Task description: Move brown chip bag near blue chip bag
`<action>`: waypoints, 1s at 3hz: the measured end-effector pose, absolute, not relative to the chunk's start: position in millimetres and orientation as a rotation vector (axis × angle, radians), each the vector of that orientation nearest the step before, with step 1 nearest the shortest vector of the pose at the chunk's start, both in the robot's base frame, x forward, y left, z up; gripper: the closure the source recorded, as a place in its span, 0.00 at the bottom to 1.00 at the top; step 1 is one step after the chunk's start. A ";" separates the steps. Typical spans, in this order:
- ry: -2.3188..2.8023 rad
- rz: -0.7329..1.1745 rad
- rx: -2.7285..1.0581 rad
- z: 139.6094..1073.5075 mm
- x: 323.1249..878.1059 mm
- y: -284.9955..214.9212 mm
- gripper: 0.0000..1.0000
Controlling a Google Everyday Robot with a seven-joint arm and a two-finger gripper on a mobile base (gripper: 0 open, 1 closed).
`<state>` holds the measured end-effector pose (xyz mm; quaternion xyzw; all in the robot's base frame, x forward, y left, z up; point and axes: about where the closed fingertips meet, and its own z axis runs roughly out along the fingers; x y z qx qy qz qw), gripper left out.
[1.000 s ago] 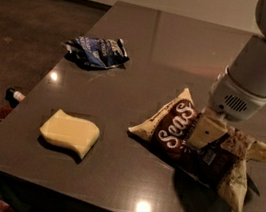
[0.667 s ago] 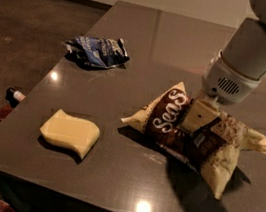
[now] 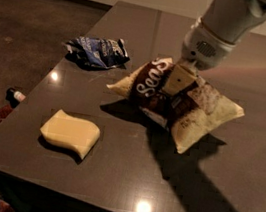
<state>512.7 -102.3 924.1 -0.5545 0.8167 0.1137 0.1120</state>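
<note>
Centrally, white "Sea" lettering is seen on the brown bag [image 3: 149, 84], pinched at its top by the claw [image 3: 180, 79]. The blue bag [image 3: 97, 51] lies near, upper left, on the glossy dark surface [image 3: 200, 190]; a yellow block [image 3: 70, 133] is seen lower left.

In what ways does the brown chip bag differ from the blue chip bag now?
The brown chip bag is much larger than the blue chip bag. The brown one is dark brown and cream with white lettering; the blue one is dark blue with white marks. The gripper, over the middle of the table, grips the brown bag; the blue bag lies untouched nearer the left edge. Both are crinkly.
</note>
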 end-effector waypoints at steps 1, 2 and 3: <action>2.324 0.380 -1.622 937.4 556.4 -59.8 1.00; 2.292 0.381 -1.582 942.3 592.4 -37.0 0.97; 2.285 0.367 -1.543 942.0 612.8 -33.4 0.75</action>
